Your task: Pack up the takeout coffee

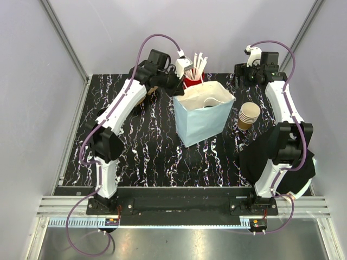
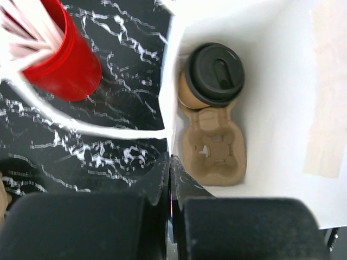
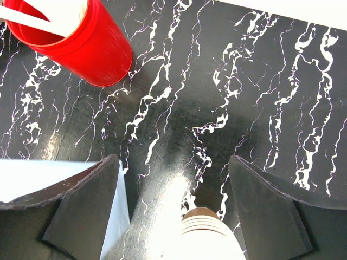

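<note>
Black, white-veined table [image 1: 146, 141], grey walls close around. Pale blue bag [image 1: 203, 122] mid-table, mouth open. Takeout coffee [image 2: 212, 75], plain tan with black lid, sits in pulp carrier [image 2: 212, 149] inside the bag. Left gripper [image 2: 168, 165] pressed together at the bag's rim, red cup [image 2: 62, 57] just beside. Right gripper [image 3: 173, 162] spread over open tabletop, cup stack [image 3: 205, 234] near.

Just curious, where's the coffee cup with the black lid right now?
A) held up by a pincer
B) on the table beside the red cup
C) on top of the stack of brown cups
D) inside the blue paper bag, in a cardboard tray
D: the left wrist view looks down into the paper bag and shows the lidded cup sitting in the cardboard tray.
</note>
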`<state>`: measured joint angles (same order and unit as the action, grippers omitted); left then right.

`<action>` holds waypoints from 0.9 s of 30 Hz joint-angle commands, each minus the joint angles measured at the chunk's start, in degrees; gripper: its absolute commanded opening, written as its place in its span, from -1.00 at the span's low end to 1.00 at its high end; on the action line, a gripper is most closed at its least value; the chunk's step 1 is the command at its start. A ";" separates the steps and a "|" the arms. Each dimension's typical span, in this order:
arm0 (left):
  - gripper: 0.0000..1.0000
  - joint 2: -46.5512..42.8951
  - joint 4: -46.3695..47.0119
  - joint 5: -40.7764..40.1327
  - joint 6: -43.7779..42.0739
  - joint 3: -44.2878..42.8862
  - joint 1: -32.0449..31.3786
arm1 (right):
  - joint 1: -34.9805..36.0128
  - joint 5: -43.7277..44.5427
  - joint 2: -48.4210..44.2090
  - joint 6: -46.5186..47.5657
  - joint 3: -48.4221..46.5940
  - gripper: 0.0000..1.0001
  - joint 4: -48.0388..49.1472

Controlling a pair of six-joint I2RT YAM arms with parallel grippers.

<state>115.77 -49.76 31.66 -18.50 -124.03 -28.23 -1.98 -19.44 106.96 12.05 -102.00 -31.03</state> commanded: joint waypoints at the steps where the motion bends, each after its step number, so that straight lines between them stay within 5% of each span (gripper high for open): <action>1: -1.00 -4.76 -3.33 -2.57 -2.06 0.72 1.07 | 0.31 -1.12 -1.14 -0.98 -4.00 0.76 1.93; 17: -1.00 -10.73 -7.63 -0.55 -8.56 6.43 6.16 | 0.48 -7.97 7.90 -9.24 -13.48 0.65 9.04; 27: -1.00 -10.91 -11.76 -0.90 -13.22 5.73 8.98 | 5.14 -9.91 18.90 -11.70 -28.16 0.51 10.99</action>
<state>107.94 -59.02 30.17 -28.60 -117.69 -20.27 0.08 -27.22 123.02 1.61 -124.01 -23.16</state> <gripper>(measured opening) 0.005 0.763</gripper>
